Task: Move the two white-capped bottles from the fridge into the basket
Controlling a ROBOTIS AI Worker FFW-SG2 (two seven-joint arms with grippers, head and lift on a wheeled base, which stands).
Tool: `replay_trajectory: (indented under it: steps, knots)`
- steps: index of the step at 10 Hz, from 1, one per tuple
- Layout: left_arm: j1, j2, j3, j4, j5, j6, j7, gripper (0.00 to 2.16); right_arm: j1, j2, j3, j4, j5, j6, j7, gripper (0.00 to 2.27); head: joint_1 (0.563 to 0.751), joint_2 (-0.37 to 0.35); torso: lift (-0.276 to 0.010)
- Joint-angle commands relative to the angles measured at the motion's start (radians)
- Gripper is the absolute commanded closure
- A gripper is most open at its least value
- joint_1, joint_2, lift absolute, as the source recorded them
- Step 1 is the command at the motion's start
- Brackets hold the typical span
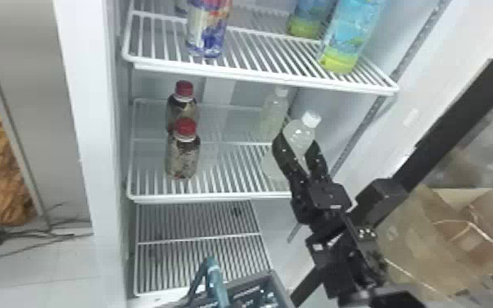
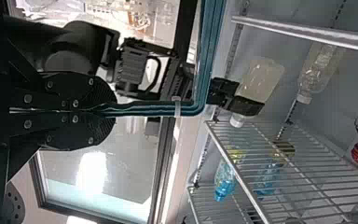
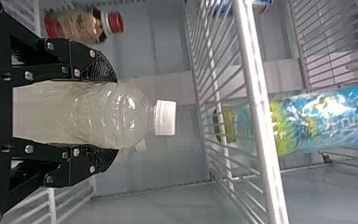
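R gripper (image 3: pixel 116 115)'s got the front bottle (image 3: pixel 114 116) pinched, long axis running w/ the fingers, cap past the tips! 2nd bottle (image 1: pixel 273 112) sits behind, a bit L of it; R arm's nearer. Basket (image 1: pixel 258 275)'s below-L, handle (image 2: pixel 158 109) clamped in L gripper (image 2: pixel 113 111).

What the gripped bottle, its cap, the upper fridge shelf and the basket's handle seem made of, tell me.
Bottle: clear, glossy plastic, probably; light shines through its moulded ridges.
Cap: white, fairly matte plastic, by its ribbed side.
Upper shelf: likely white-coated metal wire, given its thin, evenly spaced rods.
Handle: smooth teal, plastic or coated metal; unclear.
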Motion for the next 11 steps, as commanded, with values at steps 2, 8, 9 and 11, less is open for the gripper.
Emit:
replay_trajectory:
  steps: [2, 8, 9, 11]
  knots:
    - [0.0, -0.001, 0.003, 0.0, 0.002, 0.0, 0.0, 1.12, 0.11, -0.004, 0.005, -0.158, -0.057, 0.08, 0.0, 0.76, 0.695, -0.35, -0.26]
    - [0.005, 0.001, 0.005, 0.0, 0.002, 0.0, 0.0, 1.12, 0.468, 0.032, -0.098, -0.573, -0.096, 0.338, 0.0, 0.76, 0.695, -0.35, -0.26]
    - [0.005, 0.001, 0.007, 0.002, 0.002, 0.002, 0.0, 1.12, 0.518, 0.043, -0.11, -0.627, -0.096, 0.382, 0.0, 0.76, 0.695, -0.35, -0.26]
    - [0.005, 0.001, 0.007, 0.005, 0.0, 0.002, 0.0, 1.12, 0.586, 0.054, -0.126, -0.72, -0.102, 0.492, -0.002, 0.76, 0.695, -0.35, -0.26]
